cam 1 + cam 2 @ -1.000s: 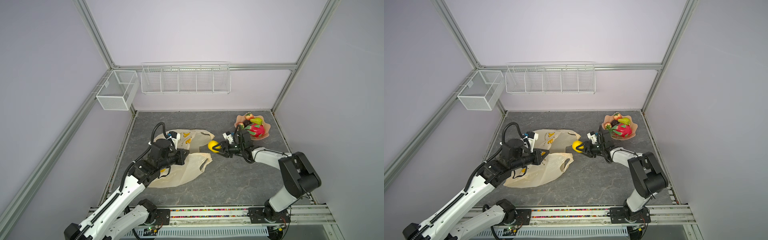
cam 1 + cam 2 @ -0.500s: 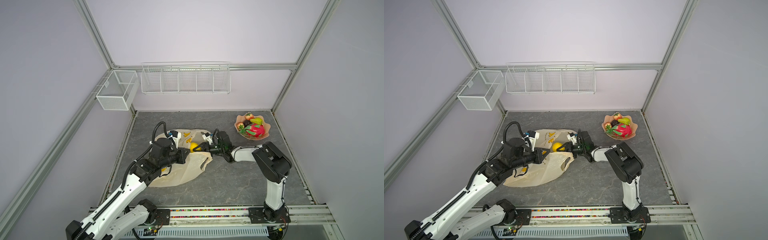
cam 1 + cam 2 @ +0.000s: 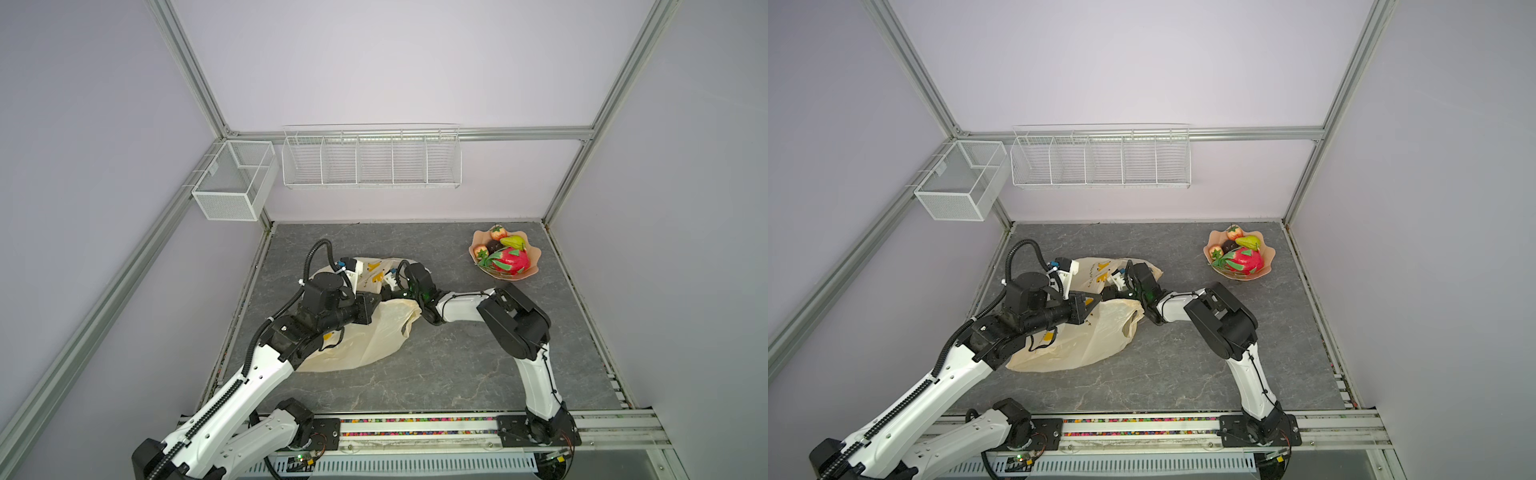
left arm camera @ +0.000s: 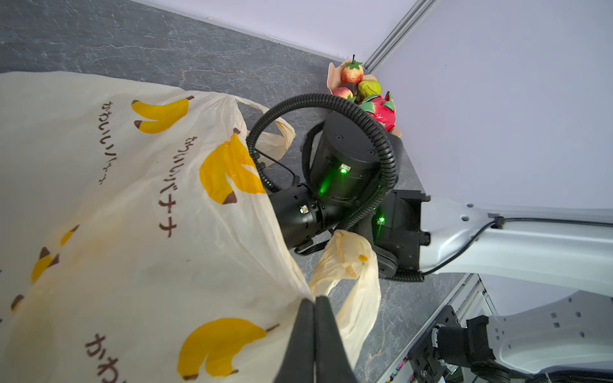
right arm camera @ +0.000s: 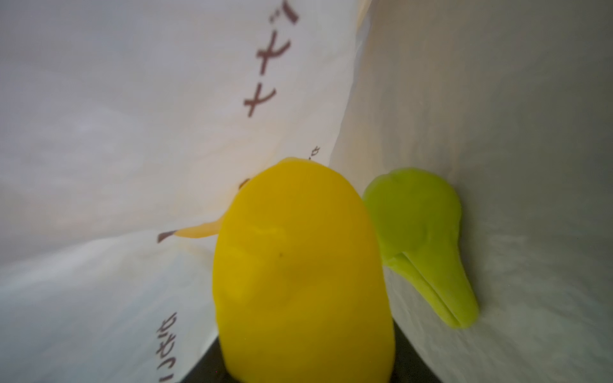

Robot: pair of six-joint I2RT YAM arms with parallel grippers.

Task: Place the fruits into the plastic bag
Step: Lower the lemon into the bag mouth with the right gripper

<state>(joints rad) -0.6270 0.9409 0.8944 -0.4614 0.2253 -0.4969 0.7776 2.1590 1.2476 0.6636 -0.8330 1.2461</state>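
Right hand (image 5: 306, 368), hidden inside the plastic bag (image 3: 365, 340), grips the yellow fruit (image 5: 298, 265); left hand (image 4: 314, 318) pinches its rim.

The right arm (image 3: 461, 308) has white links (image 4: 530, 252), black joints (image 4: 345, 156) with green lights (image 4: 343, 170), and a ribbed black hose (image 4: 311, 97).

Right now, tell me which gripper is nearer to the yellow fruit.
Right. The right gripper holds the yellow fruit between its jaws inside the plastic bag; the left gripper is outside, shut on the bag's rim.
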